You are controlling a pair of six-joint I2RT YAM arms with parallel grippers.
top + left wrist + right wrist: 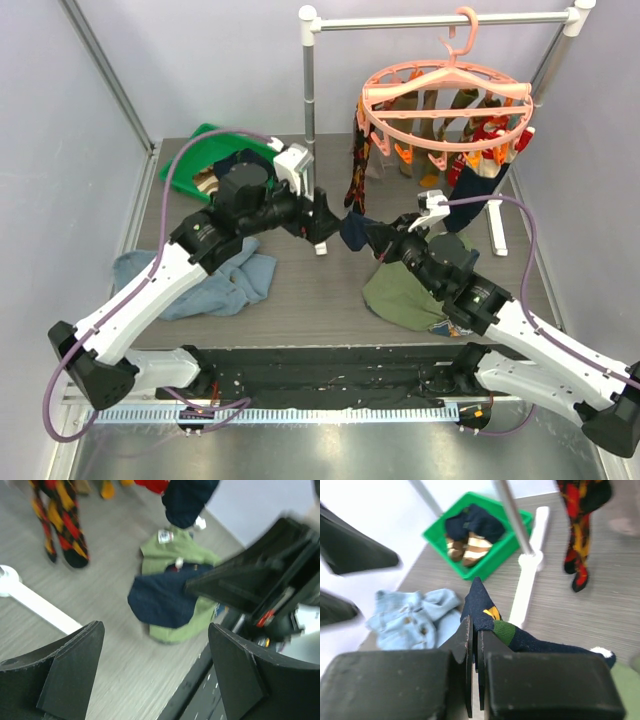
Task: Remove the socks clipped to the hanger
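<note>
The salmon-pink round hanger (445, 100) hangs by its hook from the rail at the back right. Several socks (470, 125) are still clipped to its pegs, and a red, yellow and black argyle sock (358, 165) hangs at its left side. My right gripper (375, 238) is shut on a navy sock (352, 230) with a green band and a yellow patch (482, 610), held above the table centre. My left gripper (328, 222) is open and empty, facing that sock (162, 600) from the left without touching it.
A green bin (215, 150) at the back left holds brown striped and navy socks (470, 547). A blue denim garment (215, 280) lies front left. An olive-green garment (405, 295) lies under my right arm. The rail stand's pole (309, 110) and white foot (35, 602) stand mid-table.
</note>
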